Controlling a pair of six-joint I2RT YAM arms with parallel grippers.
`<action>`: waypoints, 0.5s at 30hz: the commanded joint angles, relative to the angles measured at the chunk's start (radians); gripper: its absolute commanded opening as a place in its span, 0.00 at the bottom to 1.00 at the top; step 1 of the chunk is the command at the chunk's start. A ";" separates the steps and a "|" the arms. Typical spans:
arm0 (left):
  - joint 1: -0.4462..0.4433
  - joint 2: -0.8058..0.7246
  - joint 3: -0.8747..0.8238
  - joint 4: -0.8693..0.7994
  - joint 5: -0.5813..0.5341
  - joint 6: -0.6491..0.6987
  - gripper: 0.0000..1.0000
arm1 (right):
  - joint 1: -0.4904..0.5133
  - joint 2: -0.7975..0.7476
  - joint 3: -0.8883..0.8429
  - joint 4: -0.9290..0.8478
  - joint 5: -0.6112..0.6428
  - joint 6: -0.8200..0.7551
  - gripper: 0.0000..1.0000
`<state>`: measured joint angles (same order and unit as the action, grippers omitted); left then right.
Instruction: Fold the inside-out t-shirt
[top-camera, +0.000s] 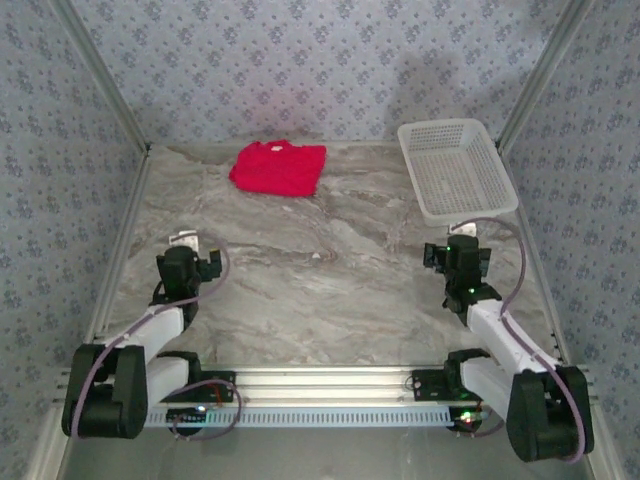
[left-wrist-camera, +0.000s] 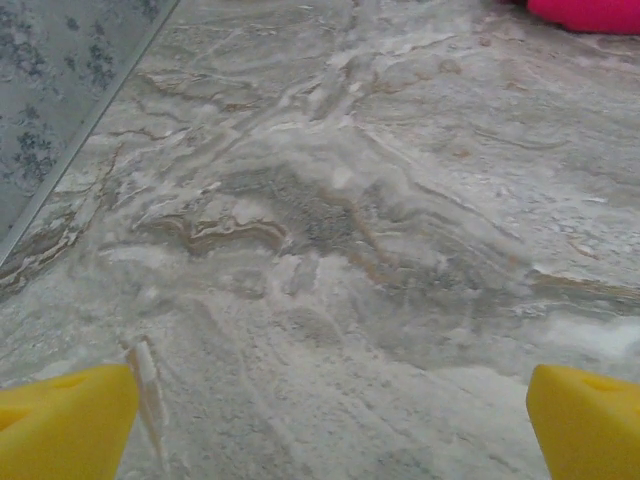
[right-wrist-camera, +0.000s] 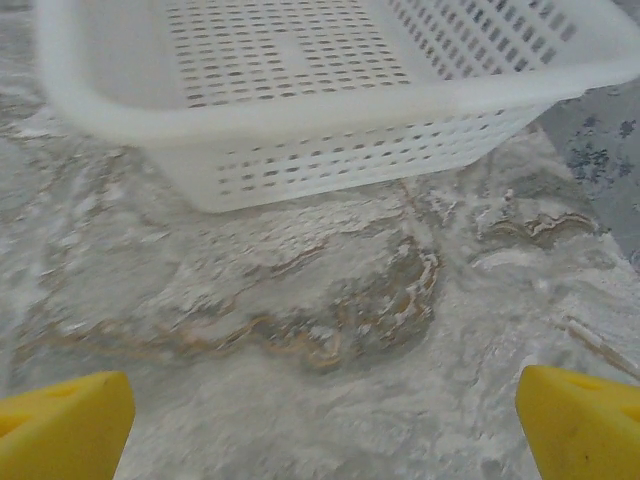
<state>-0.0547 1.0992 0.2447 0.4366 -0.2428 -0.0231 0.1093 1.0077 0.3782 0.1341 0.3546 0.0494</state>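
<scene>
Red cloth, the inside-out t-shirt (top-camera: 279, 168), lies in a compact heap, folded as far as I can judge, at the far side of the marble-patterned bench (top-camera: 330, 290). It is left of the white lattice basket (top-camera: 457, 168) and well apart from it. The left tool (left-wrist-camera: 330, 420) hangs over bare bench, its yellow fingers (left-wrist-camera: 60, 420) wide apart and holding nothing. The right tool (right-wrist-camera: 325, 425), also spread wide and empty, faces the basket's near wall.

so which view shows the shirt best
The top external view: the whole shirt lies at the far edge of the table. The left wrist view catches just a red sliver in its top right corner. The right wrist view faces the basket.
</scene>
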 joint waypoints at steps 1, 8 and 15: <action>0.035 0.058 0.005 0.248 0.111 0.001 1.00 | -0.031 0.104 -0.022 0.228 0.013 -0.054 1.00; 0.041 0.284 0.067 0.434 0.128 0.005 1.00 | -0.056 0.325 -0.045 0.618 -0.164 -0.102 1.00; 0.059 0.423 0.104 0.482 0.175 0.002 1.00 | -0.104 0.526 -0.032 0.799 -0.245 -0.093 1.00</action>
<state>-0.0051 1.5249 0.3126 0.8612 -0.1112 -0.0235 0.0338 1.4876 0.3565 0.7338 0.1738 -0.0425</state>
